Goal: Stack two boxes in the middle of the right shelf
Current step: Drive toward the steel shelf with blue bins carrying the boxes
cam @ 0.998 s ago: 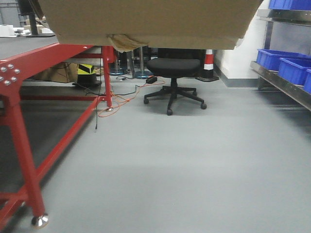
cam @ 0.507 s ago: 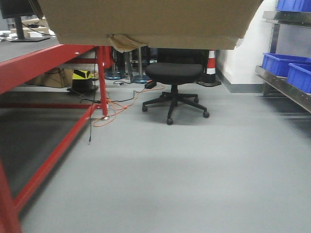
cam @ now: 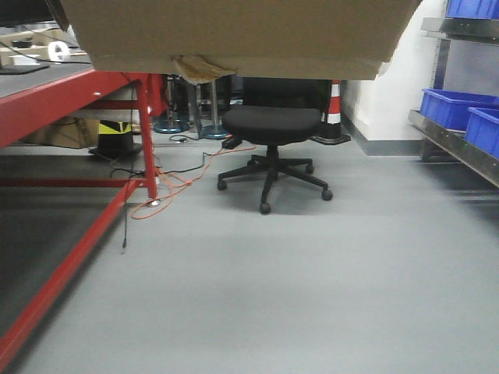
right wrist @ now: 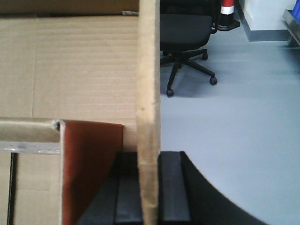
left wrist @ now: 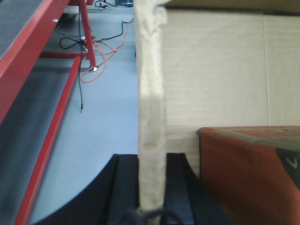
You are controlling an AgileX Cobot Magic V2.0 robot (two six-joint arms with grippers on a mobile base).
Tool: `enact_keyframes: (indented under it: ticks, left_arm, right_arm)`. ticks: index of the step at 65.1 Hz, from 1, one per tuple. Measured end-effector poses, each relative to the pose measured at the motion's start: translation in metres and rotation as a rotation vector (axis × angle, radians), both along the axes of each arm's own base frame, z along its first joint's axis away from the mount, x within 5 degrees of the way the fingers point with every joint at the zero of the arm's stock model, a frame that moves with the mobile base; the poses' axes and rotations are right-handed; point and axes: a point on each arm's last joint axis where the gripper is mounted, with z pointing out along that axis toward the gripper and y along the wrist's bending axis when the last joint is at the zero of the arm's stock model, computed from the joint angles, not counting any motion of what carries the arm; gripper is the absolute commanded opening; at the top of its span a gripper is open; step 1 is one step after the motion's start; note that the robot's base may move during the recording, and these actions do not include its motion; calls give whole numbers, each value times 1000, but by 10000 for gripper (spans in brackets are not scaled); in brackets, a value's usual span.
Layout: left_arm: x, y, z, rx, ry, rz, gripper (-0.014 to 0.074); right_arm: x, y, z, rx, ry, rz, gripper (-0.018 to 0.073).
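Chair [cam: 271, 125] has shifted leftward; left hand [left wrist: 151, 185] and right hand [right wrist: 149, 185] each pinch 1 wall of the box [cam: 234, 31].

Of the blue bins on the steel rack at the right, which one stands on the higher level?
The blue bin at the top right corner, on the upper shelf level; the farther bin and the nearer bin stand one level lower.

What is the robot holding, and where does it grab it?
A cardboard box: left gripper pinches its left wall, right gripper its right wall.
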Motion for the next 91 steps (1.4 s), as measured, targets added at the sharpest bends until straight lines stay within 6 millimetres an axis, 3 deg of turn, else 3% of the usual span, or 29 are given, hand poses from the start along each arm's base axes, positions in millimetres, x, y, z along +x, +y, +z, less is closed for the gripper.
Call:
enact_keyframes:
  ticks: [61, 91]
  left_arm:
    - [0, 0, 0, 5, -2, 2, -111]
    - [0, 1, 1, 18, -12, 5, -111]
  right_arm:
    - [1, 1, 0, 2, -7, 4, -152]
    - [4, 3, 8, 10, -100, 39, -152]
